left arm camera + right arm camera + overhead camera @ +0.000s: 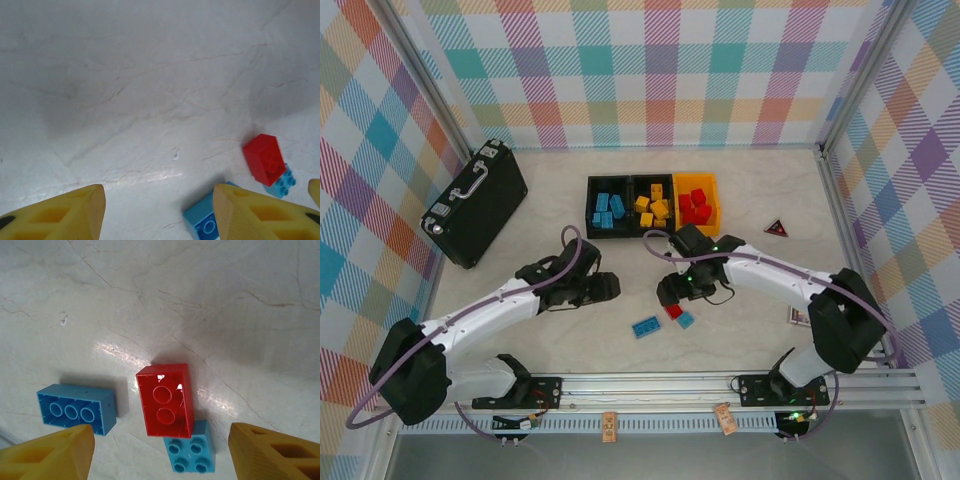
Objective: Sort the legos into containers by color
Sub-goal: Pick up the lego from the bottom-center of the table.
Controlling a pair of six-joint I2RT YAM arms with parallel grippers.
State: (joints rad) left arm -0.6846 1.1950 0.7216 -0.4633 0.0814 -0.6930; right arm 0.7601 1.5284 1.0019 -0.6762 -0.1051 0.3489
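Legos (660, 210): blue (608, 212), left bin (592, 205) | yellow (646, 205), middle bin (650, 180) | red (693, 205), orange bin (714, 205) | left fingers (65, 215), right fingers (270, 455) apart

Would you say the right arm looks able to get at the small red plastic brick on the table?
Probably yes: the right end effector hangs open directly over the small red plastic brick, with nothing above it. A small square blue brick touches one end, so it may get nudged.

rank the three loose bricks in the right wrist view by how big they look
1-2. long blue brick and red brick: look about equal, too close to rank
3. square blue brick: clearly smallest, its top edge hidden by the red one
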